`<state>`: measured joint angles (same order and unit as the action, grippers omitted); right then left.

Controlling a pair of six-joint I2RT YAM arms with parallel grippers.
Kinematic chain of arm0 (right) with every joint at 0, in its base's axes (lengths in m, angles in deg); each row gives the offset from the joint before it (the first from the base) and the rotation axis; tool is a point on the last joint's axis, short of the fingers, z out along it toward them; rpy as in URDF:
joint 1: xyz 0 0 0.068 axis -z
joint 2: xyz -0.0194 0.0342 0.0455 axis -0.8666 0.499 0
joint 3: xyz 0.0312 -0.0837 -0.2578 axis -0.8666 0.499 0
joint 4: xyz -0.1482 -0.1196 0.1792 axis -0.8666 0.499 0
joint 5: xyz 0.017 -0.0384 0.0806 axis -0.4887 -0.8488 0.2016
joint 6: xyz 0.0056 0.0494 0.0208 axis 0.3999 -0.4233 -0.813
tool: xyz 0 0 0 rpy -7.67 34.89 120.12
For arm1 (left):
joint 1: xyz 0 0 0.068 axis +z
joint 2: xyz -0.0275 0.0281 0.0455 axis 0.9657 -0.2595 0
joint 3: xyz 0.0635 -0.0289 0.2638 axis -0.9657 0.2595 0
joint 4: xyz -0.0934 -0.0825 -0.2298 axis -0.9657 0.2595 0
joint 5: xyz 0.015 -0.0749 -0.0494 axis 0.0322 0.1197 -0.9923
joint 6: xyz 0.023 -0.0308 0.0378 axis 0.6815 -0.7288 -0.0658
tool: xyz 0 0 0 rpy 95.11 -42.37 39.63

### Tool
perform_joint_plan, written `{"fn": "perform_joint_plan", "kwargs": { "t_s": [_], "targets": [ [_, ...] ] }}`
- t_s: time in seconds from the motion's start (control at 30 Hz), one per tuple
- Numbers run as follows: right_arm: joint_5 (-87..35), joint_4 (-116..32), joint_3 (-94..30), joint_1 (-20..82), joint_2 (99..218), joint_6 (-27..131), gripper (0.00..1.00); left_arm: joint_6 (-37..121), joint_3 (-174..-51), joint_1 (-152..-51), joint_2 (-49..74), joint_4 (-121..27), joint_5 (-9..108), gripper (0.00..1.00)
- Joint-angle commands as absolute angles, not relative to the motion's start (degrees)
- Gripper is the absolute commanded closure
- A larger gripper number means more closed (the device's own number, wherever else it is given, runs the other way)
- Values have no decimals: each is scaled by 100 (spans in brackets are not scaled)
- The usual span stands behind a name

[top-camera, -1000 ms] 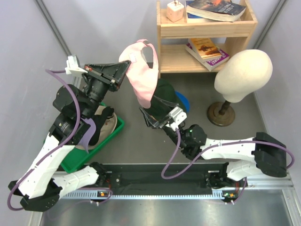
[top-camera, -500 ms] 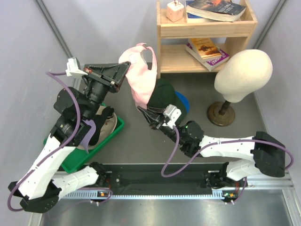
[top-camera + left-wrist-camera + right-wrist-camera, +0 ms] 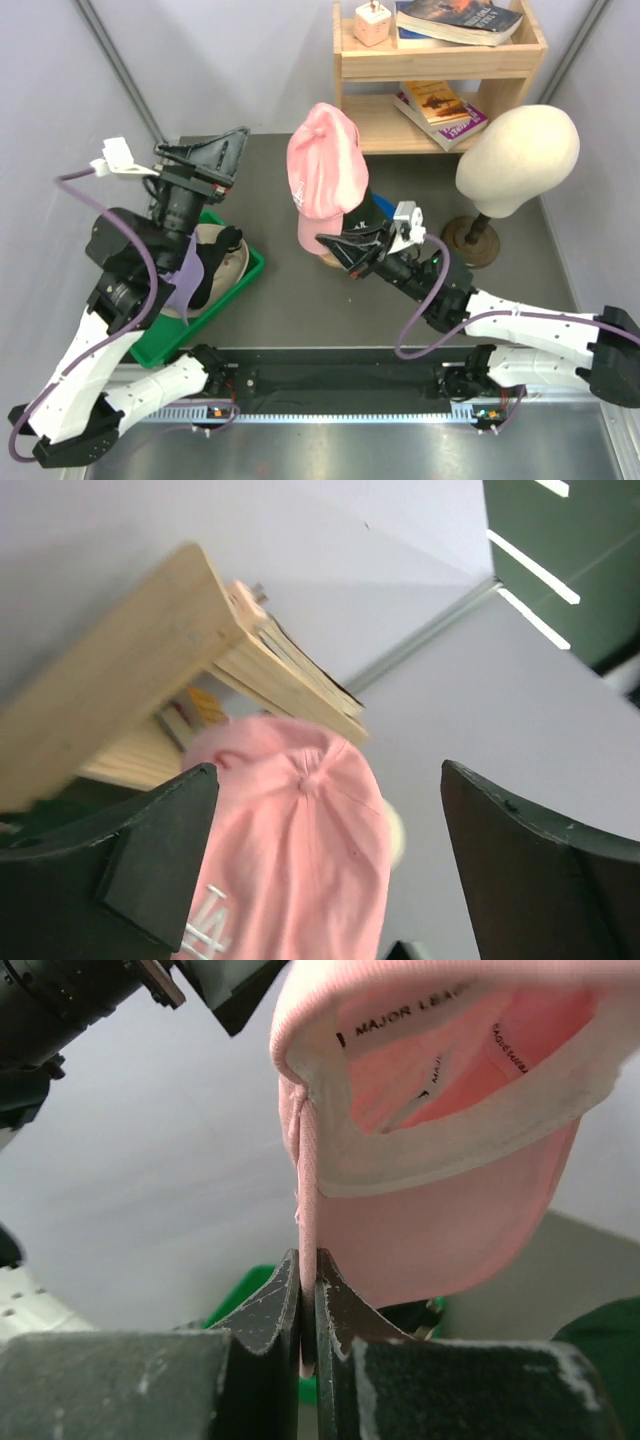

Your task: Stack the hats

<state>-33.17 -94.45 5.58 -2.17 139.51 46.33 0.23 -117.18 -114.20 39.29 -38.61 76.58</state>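
Task item: pale pink cap (image 3: 327,175), held up in the air over mid bench (image 3: 300,300). Crown is twd the top cam; the opening faces down at the right wrist cam, where the white sweatband w/ printed label shows. Right end effector (image 3: 308,1260) is clamped tight on the cap's lower rim, fingers together w/ only fabric between them. In the top view it sits just below the cap. Left end effector (image 3: 328,780) has its fingers wide apart and grips nothing. The cap crown w/ white stitched lettering shows thru the gap in its own view, but the top view puts it off to the cap's left, not touching.

Around:
- Dark green cap (image 3: 372,203) lies right behind/under the pink one. It's mostly hidden by it and by the right wrist, so can't tell if they touch.
- Wooden shelf (image 3: 440,95) stands just beyond the cap at the far side, w/ books on both levels and a small pale pink cube-shaped box on the upper one.
- Cream mannequin head (image 3: 517,145) on a round dark foot is to the right, apart from the cap.
- Green tray (image 3: 243,278) is at left w/ more hats (image 3: 232,262) in it (beige, black, a lavender bit). The left arm blocks most of it.
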Motion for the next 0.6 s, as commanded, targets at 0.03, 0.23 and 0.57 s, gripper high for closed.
{"fn": "perform_joint_plan", "kwargs": {
  "t_s": [0.03,0.23,0.57],
  "targets": [
    [-2047,-8489,390,162,13441,2818,100,2564,-12073,-11407,4068,-3416,8769,1],
    [-861,-8505,337,812,13527,1622,100,4341,-11689,-11407,4111,-3281,9650,1],
    [1319,-9481,-620,1735,14863,987,100,5162,-10237,-11416,4604,-4232,10283,1]
  ]
}}
